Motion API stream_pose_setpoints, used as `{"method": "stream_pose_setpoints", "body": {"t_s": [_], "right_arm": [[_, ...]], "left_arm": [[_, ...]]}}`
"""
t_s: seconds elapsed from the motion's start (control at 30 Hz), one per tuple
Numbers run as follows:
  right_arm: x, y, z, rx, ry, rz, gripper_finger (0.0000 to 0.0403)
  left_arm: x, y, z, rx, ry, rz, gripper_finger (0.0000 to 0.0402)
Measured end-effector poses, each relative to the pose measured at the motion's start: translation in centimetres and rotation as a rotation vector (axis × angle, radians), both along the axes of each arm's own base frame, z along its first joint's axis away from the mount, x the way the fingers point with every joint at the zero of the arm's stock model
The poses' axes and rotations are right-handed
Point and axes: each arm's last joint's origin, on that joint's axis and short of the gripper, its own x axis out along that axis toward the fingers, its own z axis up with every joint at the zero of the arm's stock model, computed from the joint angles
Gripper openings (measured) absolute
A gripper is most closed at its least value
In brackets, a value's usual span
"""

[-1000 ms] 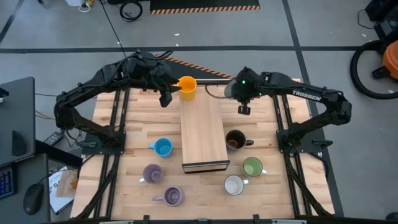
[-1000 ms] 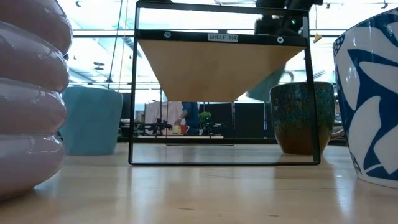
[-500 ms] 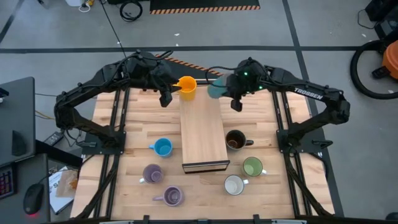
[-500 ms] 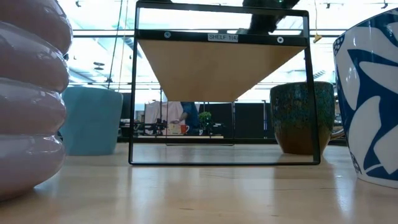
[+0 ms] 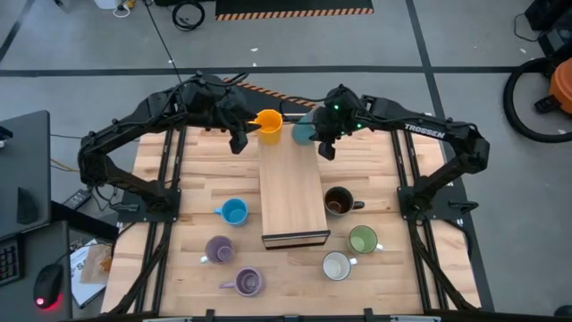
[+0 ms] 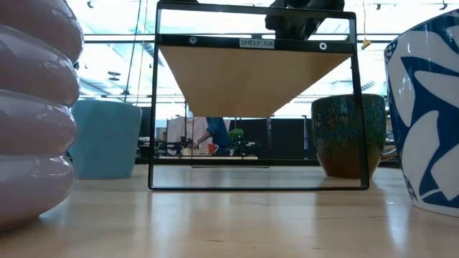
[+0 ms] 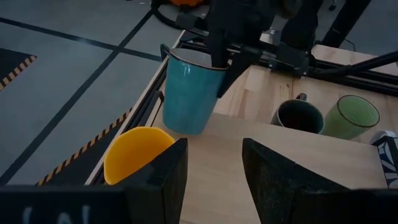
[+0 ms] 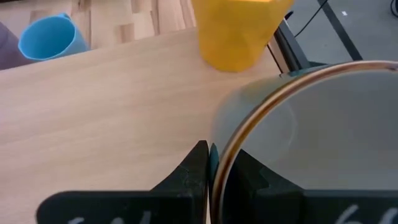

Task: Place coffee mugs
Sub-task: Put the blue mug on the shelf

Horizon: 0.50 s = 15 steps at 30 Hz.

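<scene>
A long wooden board (image 5: pixel 290 192) lies on the table, and an orange mug (image 5: pixel 268 123) stands on its far end. Beside that mug, over the board's far end, my right gripper (image 5: pixel 313 134) is shut on a teal mug (image 7: pixel 186 93) with a gold rim and a pale inside. My left gripper (image 5: pixel 238 141) hovers open just left of the orange mug (image 7: pixel 137 152) and touches nothing. A light blue mug (image 5: pixel 234 212) and two lavender mugs (image 5: pixel 220 249) stand on the table left of the board. Dark brown (image 5: pixel 338 201), green (image 5: pixel 363 240) and white (image 5: pixel 336 266) mugs stand to its right. My right gripper pinches the teal mug's rim wall (image 8: pixel 219 155), one finger inside the mug and one outside. The fingers come slanting down from above (image 7: pixel 224 43). The mug hangs upright, a little tilted, by the board's far end. I cannot tell whether its base touches the board.
The board's top (image 8: pixel 106 99) is bare nearer than the two mugs. In the low view the board shows as a raised shelf on a dark frame (image 6: pixel 154 107). Black arm frames (image 5: pixel 165 179) run along both table sides, and the table's far edge (image 7: pixel 149 106) drops to the floor.
My right gripper has carried the teal mug up and toward the table's left, from right of the board to over its far end beside the orange mug. Its wrist has turned on the way. The mug, tilted before, now hangs nearly upright.
</scene>
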Motion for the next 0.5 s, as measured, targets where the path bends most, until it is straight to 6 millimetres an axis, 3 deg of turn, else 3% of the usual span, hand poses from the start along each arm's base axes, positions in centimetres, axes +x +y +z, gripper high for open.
{"method": "stream_pose_setpoints", "body": {"t_s": [0.23, 0.5], "right_arm": [[0.5, -0.1, 0.5, -0.013, -0.006, 0.027, 0.004], [1.8, -0.6, 2.5, 0.001, 0.085, 0.064, 0.004]], "left_arm": [[0.0, 0.0, 0.0, 0.002, -0.002, 0.0, 0.016], [0.1, 0.1, 0.0, 0.009, -0.001, 0.0, 0.016]]}}
